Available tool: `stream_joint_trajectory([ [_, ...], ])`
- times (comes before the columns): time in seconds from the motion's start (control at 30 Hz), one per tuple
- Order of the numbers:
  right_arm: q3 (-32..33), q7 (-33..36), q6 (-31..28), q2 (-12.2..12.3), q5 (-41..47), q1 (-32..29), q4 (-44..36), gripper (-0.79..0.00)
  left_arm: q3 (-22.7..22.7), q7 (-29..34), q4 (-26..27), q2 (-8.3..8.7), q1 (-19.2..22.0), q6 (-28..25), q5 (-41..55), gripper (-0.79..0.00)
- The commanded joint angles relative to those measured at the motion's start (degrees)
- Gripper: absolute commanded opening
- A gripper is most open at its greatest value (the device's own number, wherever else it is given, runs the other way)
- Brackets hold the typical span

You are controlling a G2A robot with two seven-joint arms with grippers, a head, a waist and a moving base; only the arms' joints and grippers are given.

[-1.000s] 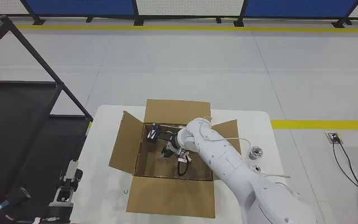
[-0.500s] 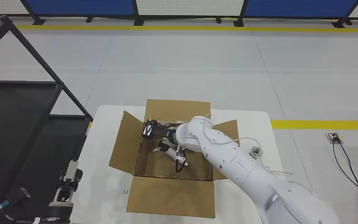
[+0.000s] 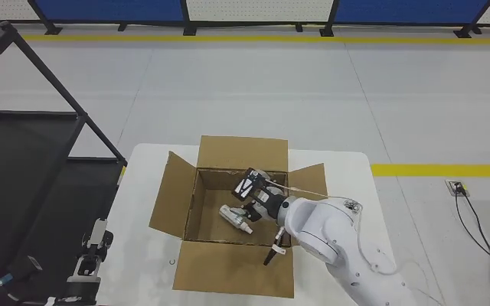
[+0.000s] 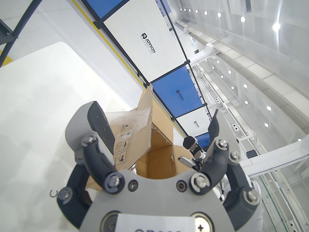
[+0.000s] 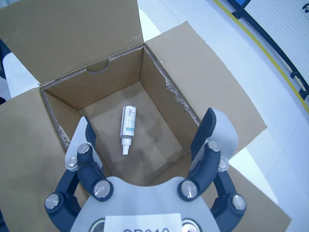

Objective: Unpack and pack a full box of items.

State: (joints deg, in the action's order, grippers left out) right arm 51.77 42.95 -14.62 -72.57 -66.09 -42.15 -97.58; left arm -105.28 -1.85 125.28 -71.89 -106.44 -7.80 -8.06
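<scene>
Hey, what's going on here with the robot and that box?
A two-armed robot is working at an open cardboard box on a white table. Its right gripper hangs open above the box, holding nothing. A small spray bottle lies on its side on the box floor. The left gripper is also open and empty, off to one side of the box.

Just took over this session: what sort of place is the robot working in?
Probably a factory hall or robot test floor: yellow floor lines, blue and white partition panels fencing the area, and a high ceiling with rows of lights.
</scene>
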Motion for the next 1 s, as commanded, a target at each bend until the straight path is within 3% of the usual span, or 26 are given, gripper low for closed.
stream_joint_trajectory([
  [0.0, -0.9, 0.0, -0.1, -0.1, 0.1, 2.1, 1.1, 0.000, 0.0, 0.0, 0.0, 0.00, 0.0, 0.0, 0.0, 0.000],
  [0.37, -0.9, -1.2, -0.9, 0.0, -0.4, 1.3, 0.9, 0.000, 0.0, 0.0, 0.0, 0.00, 0.0, 0.0, 0.0, 0.000],
  [0.47, 2.7, -2.7, -0.8, 0.8, -2.7, -0.8, -2.4, 0.000, 0.0, 0.0, 0.0, 0.00, 0.0, 0.0, 0.0, 0.000],
  [0.6, 12.4, -2.7, -1.2, 2.9, -6.3, -8.7, -10.7, 0.000, 0.0, 0.0, 0.0, 0.00, 0.0, 0.0, 0.0, 0.000],
  [0.8, 31.3, -2.7, -1.3, 5.7, -9.2, -26.2, -22.6, 0.000, 0.0, 0.0, 0.0, 0.00, 0.0, 0.0, 0.0, 0.000],
  [0.97, 45.6, -8.5, 1.5, 6.4, -7.5, -40.1, -24.9, 0.000, 0.0, 0.0, 0.0, 0.00, 0.0, 0.0, 0.0, 0.000],
])
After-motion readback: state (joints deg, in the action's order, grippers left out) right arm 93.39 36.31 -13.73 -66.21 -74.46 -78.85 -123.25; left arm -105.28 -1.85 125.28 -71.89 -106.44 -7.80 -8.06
